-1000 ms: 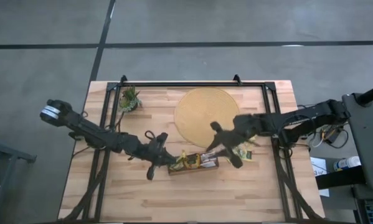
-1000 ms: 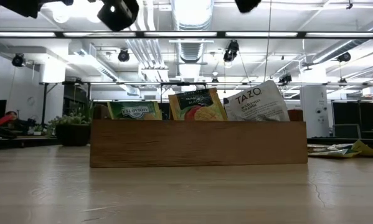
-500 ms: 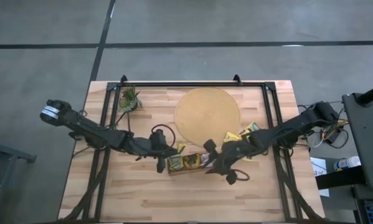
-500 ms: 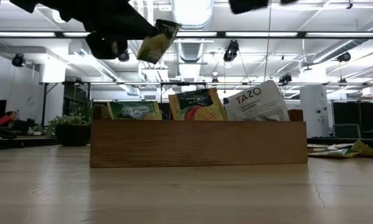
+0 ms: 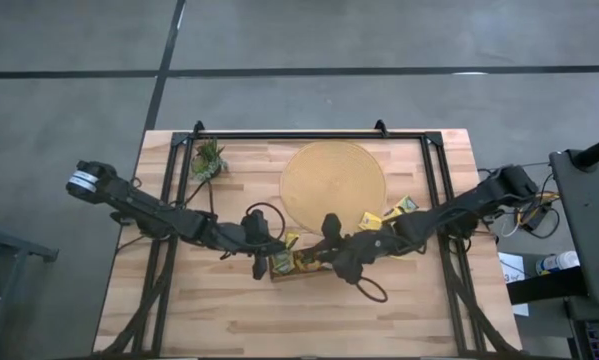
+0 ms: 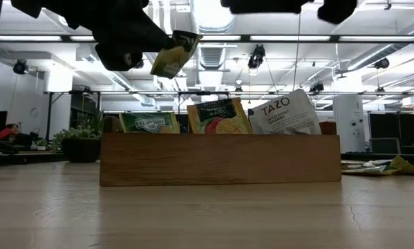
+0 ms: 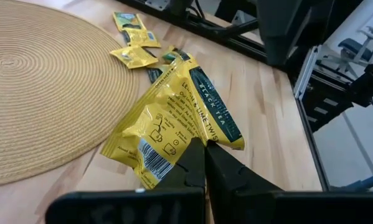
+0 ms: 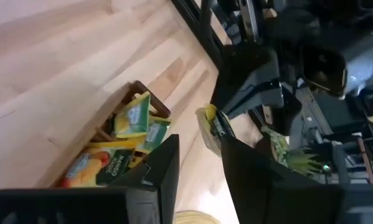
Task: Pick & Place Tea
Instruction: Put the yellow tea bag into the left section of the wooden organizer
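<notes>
The left gripper (image 6: 134,48) hangs in the air over the left end of the wooden tray (image 6: 220,160). Its jaws are shut tight on one yellow tea bag (image 6: 173,52). In the left wrist view, that tea bag (image 7: 174,118) sticks straight out past the dark fingertips (image 7: 195,163), pinched by one edge. In the low view it hangs at about 3 o'clock from the gripper, with its long side tipped at a slant.

The right gripper (image 8: 198,155) is just above the tray too, near the middle of the table in the high view. Its jaws are partly open and hold nothing. The held tea bag (image 8: 212,127) lies right in front of that gap, close by. So the right gripper is the free one nearest to it. I think it may reach in to take the bag, or the left one may drop it into the tray.

At least four more sachets (image 6: 220,115) stand up in the tray. A few loose tea bags (image 5: 391,212) lie on the table at about 4 o'clock from the round mat (image 5: 333,180).
</notes>
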Controlling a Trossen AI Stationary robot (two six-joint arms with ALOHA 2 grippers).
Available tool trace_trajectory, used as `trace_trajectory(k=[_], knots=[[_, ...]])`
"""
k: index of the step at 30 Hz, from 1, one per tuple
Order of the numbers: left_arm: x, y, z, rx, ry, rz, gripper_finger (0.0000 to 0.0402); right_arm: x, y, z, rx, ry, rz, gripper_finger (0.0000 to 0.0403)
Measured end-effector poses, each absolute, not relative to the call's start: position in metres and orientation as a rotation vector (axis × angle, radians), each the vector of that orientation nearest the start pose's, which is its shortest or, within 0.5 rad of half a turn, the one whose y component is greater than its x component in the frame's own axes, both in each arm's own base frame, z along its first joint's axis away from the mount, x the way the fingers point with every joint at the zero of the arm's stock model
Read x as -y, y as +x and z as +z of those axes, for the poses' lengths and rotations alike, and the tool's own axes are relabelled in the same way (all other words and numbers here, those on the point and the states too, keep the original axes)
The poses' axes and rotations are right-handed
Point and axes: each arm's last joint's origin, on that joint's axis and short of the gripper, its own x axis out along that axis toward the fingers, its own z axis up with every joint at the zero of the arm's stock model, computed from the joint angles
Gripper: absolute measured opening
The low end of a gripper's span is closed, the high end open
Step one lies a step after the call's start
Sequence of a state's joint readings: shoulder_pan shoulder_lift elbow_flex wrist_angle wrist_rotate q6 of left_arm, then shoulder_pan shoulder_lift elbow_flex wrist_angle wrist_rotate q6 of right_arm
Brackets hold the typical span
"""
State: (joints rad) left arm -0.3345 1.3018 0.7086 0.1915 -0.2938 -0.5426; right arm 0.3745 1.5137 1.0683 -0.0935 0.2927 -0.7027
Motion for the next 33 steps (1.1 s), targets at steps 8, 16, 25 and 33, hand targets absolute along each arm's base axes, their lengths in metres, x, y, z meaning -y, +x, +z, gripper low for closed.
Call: trace_trajectory(k=[8,16,25,33], knots=[[0.082,0.262,0.233,-0.381,-0.408,0.063,0.0000,-0.120,0.330,0.266,-0.463,-0.898,0.244,0.0116],[0.082,0.262,0.233,-0.392,-0.394,0.056,0.0000,-0.127,0.363,0.255,-0.527,-0.926,0.080,0.0116],[0.083,0.261,0.230,-0.432,-0.392,0.034,0.0000,-0.128,0.381,0.240,-0.603,-0.927,-0.059,0.0107],[0.084,0.260,0.228,-0.458,-0.400,0.000,0.0000,-0.129,0.379,0.235,-0.637,-0.913,-0.016,0.0082]])
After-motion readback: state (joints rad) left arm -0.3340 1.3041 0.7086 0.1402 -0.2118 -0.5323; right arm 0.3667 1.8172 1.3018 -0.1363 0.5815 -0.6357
